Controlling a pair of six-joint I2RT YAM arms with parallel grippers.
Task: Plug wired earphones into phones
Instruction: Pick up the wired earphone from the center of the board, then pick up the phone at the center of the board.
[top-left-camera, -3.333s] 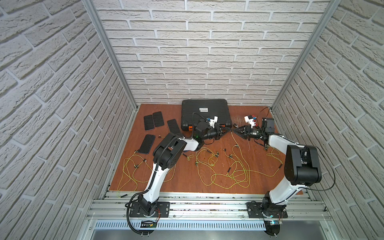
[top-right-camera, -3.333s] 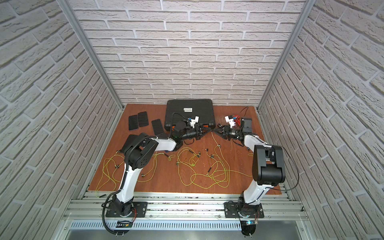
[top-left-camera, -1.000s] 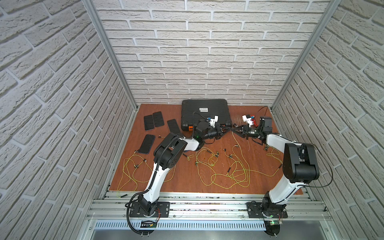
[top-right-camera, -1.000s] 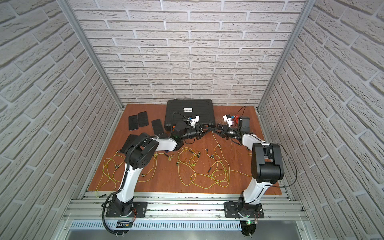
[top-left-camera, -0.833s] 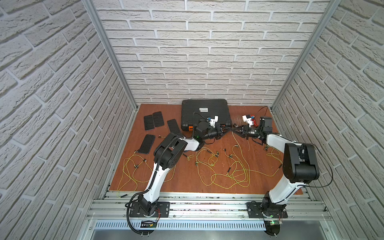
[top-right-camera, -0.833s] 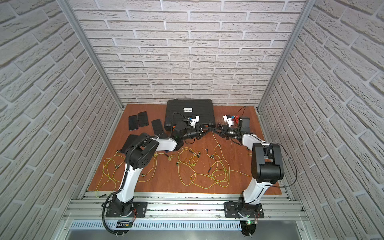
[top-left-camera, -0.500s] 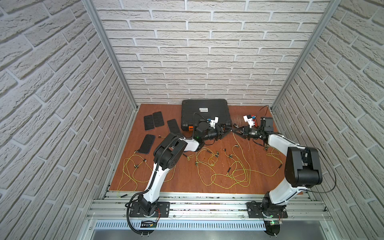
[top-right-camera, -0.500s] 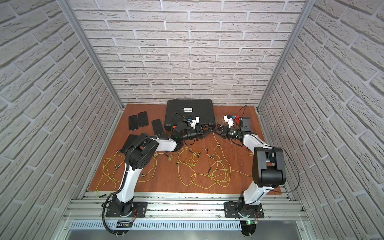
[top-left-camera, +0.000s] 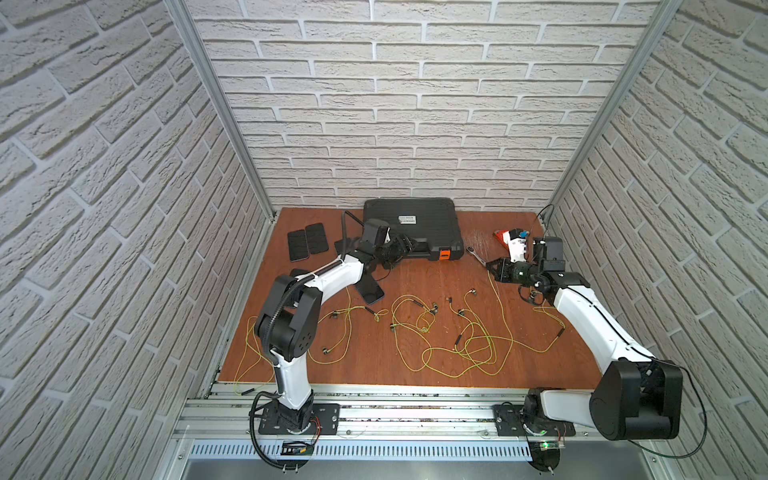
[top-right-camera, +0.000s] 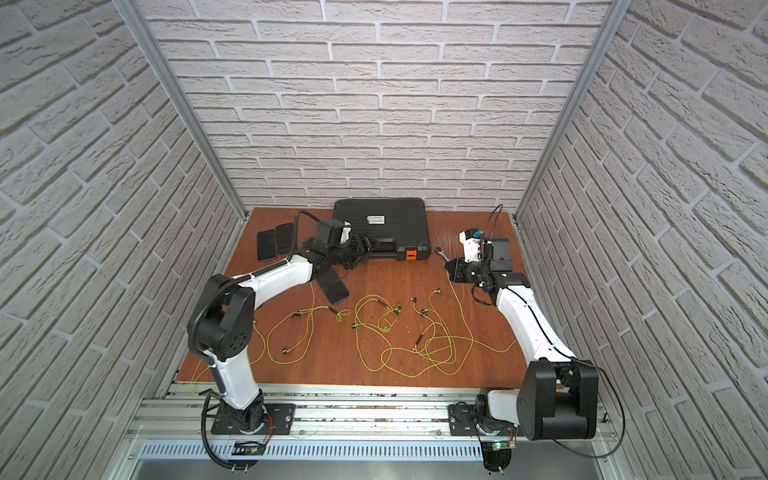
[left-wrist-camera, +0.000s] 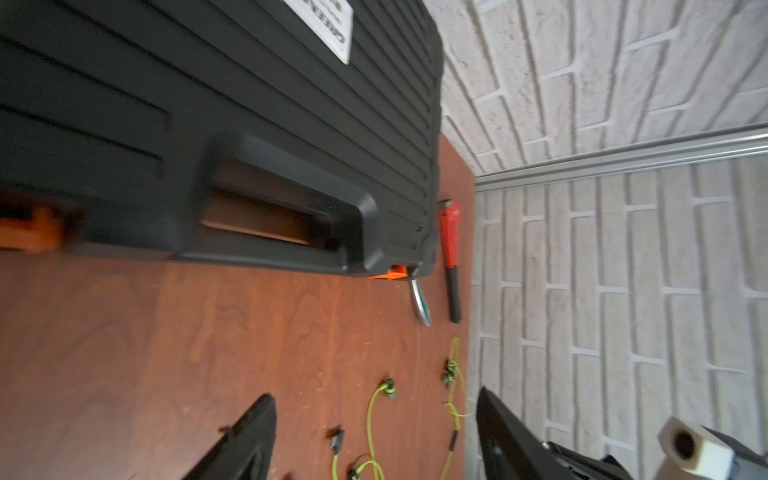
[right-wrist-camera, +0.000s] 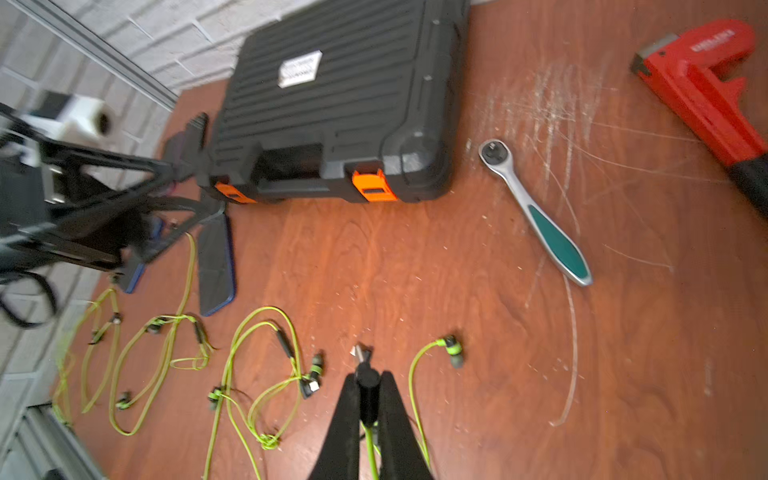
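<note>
Because the plug must enter a socket tip first, the right arm's fingers (right-wrist-camera: 347, 415) are clamped tight on the dark plug (right-wrist-camera: 368, 384) of one yellow-green wired earphone cord (right-wrist-camera: 368, 440). Its metal tip pokes out past them and the thin cord trails back between them. They hang above the reddish wooden table (top-left-camera: 436, 282) toward its right edge, well apart from any phone. The other wired earphones (top-left-camera: 457, 345) lie in loose loops across the middle of the table, none plugged in as far as I can see.

The left arm's fingers (left-wrist-camera: 245, 444) stand wide apart with nothing between them. They are well above the table, just in front of the big black ribbed plastic case with orange latches (top-left-camera: 411, 226) at the back edge. I judge they are open to take a phone and steady it for the plug.

The nearest flat black blue-edged phone (top-left-camera: 371, 291) lies beside the left arm, and I cannot tell which end carries its socket. Two ribbed-back black phones (top-left-camera: 307, 245) sit side by side near the back left corner. A silver ratchet wrench with a green handle (right-wrist-camera: 536, 212) and a red pipe wrench (right-wrist-camera: 698, 79) lie toward the back right corner, out of the way.
</note>
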